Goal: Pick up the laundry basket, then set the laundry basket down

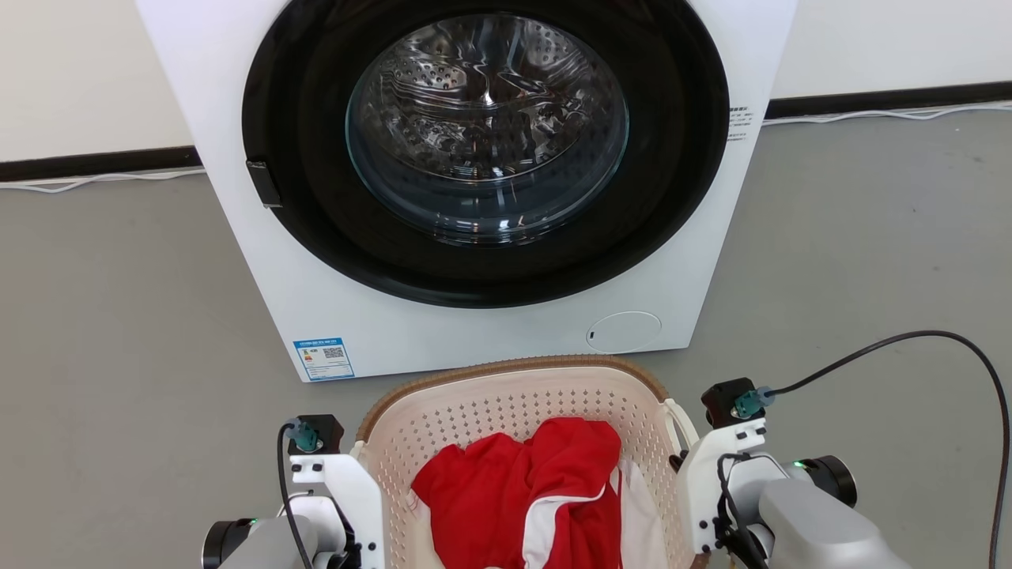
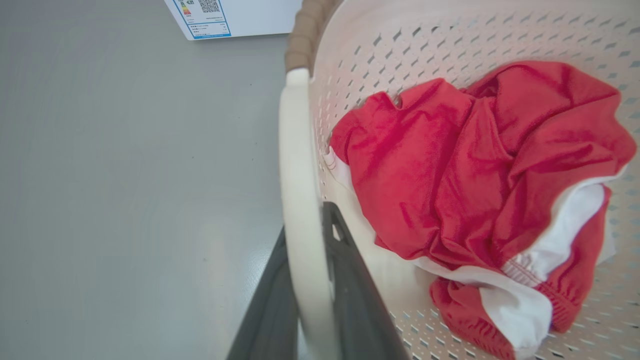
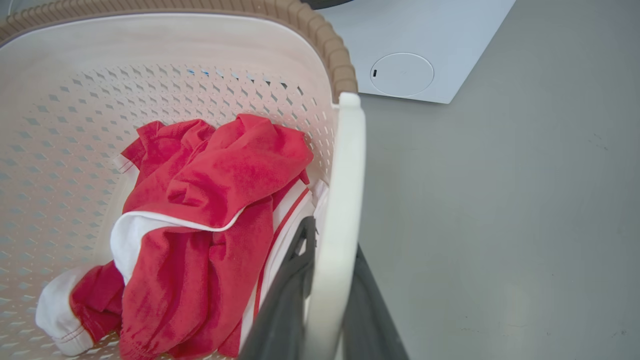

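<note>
The laundry basket (image 1: 506, 399), cream-white and perforated with a brown rim band, sits low in the head view in front of the washer. Red and white clothes (image 1: 530, 490) lie inside it. My left gripper (image 2: 310, 280) is shut on the basket's white left handle (image 2: 297, 175), one dark finger on each side of it. My right gripper (image 3: 325, 290) is shut on the white right handle (image 3: 342, 190) in the same way. In the head view both wrists flank the basket, the left gripper (image 1: 360, 506) and the right gripper (image 1: 684, 482) against its sides.
A white front-loading washer (image 1: 474, 174) with its round glass door stands right behind the basket. Grey floor (image 1: 870, 276) spreads to both sides. A black cable (image 1: 949, 348) loops off my right wrist. White cords run along the wall's base (image 1: 95, 180).
</note>
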